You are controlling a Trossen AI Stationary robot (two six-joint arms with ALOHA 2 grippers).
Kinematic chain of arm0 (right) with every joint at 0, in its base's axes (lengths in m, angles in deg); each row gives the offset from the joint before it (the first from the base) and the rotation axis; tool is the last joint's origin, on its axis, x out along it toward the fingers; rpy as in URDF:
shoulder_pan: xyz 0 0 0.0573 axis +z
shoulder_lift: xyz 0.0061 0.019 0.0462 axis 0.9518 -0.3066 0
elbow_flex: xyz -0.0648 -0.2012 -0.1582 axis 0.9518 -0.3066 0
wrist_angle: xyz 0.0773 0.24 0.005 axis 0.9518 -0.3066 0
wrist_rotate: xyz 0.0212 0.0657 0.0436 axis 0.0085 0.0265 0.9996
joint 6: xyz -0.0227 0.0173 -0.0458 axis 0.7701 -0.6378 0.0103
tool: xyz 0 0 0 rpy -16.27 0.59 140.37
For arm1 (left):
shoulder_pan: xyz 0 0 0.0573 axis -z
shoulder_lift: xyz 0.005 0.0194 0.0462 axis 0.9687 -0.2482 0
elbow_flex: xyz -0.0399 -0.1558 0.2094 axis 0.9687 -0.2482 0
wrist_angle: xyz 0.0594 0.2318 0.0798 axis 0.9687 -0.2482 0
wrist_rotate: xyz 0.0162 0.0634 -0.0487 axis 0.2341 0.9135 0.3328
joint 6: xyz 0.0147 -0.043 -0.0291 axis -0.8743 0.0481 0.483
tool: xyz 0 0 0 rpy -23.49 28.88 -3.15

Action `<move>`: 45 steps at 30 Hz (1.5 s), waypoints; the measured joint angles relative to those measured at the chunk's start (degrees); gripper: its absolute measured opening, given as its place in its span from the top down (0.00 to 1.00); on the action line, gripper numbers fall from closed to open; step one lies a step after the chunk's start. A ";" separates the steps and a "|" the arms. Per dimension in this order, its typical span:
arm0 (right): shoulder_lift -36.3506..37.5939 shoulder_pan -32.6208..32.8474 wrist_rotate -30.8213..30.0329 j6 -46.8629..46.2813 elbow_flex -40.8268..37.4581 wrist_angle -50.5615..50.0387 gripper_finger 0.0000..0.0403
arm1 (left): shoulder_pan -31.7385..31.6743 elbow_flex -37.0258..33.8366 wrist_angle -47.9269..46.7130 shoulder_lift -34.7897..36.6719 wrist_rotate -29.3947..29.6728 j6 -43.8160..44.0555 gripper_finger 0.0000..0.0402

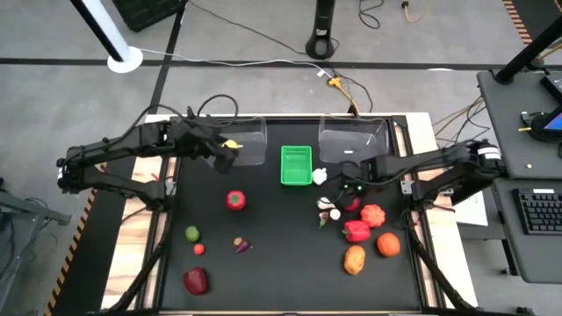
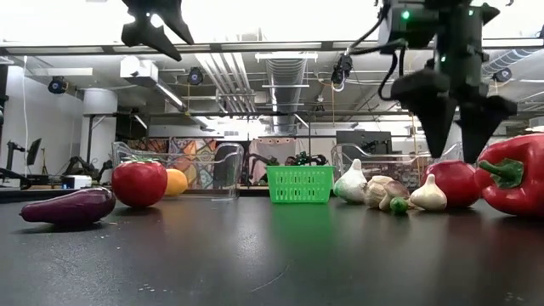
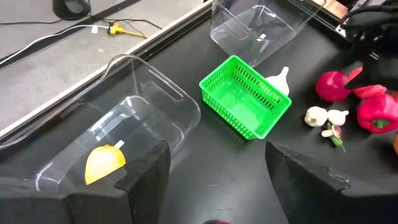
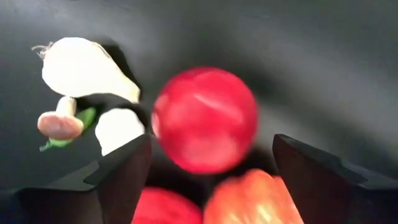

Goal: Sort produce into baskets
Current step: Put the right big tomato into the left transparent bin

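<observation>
My left gripper (image 1: 224, 156) is open and empty, raised at the near edge of the left clear bin (image 1: 250, 132), which holds a yellow lemon (image 3: 104, 163). My right gripper (image 1: 351, 187) is open and points down over a round red fruit (image 4: 205, 121) on the table. Its fingers (image 2: 438, 119) stand just above the fruit's two sides, and I see no touch. The green basket (image 1: 296, 165) stands between the two clear bins. The right clear bin (image 1: 353, 139) holds nothing that I can see.
Around the red fruit lie garlic bulbs (image 4: 81, 65), a mushroom (image 4: 59, 124), a red pepper (image 1: 356, 231), an orange-red tomato (image 1: 373, 215) and two orange pieces (image 1: 388, 244). A white garlic (image 1: 320, 175) lies beside the basket. A tomato (image 1: 235, 200), lime (image 1: 191, 233), eggplant (image 1: 241, 246) and red fruit (image 1: 196, 281) lie toward the left.
</observation>
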 joint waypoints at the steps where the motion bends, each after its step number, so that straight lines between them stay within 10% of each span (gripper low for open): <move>1: -0.51 0.00 0.02 -0.40 -0.49 1.30 0.16 | 0.00 0.00 0.06 -0.04 0.00 0.00 0.39; 18: -4.93 -0.02 -0.96 2.40 -0.96 2.86 0.33 | 0.04 0.00 1.45 -1.56 -0.45 1.03 0.39; 24: 3.84 -0.02 0.02 2.90 0.72 4.28 0.33 | 0.09 0.00 5.17 -1.60 -9.73 -0.42 0.39; 33: 18.98 -1.62 1.23 19.03 1.78 44.13 0.33 | 1.47 0.00 30.12 -2.76 -23.30 -7.74 0.39; 45: 14.40 -1.90 5.87 35.43 1.05 77.89 0.31 | 4.02 0.07 58.76 -11.12 -23.78 -7.21 0.38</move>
